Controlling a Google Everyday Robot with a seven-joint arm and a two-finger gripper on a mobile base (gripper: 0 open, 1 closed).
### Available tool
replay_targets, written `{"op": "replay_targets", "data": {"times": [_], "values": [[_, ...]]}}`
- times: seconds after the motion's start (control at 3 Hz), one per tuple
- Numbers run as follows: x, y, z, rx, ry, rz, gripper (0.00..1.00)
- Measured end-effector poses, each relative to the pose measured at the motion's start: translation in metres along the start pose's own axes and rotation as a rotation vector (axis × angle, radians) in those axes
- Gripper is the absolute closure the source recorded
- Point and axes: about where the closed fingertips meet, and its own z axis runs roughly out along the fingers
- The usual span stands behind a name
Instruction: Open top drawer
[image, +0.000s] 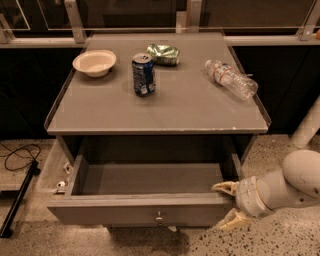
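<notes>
Tool (228, 204) at right front corner of top drawer (110, 214)

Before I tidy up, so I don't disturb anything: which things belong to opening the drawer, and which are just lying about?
Job: top drawer, pulled out; end effector, open, at its front's right end.
Lying about: white bowl, blue can, green bag, plastic bottle.
</notes>
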Motion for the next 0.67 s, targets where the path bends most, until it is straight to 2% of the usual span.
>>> {"op": "replay_targets", "data": {"times": [0.67], "values": [[0.009, 0.026, -0.032, 0.053, 0.014, 0.008, 0.84]]}}
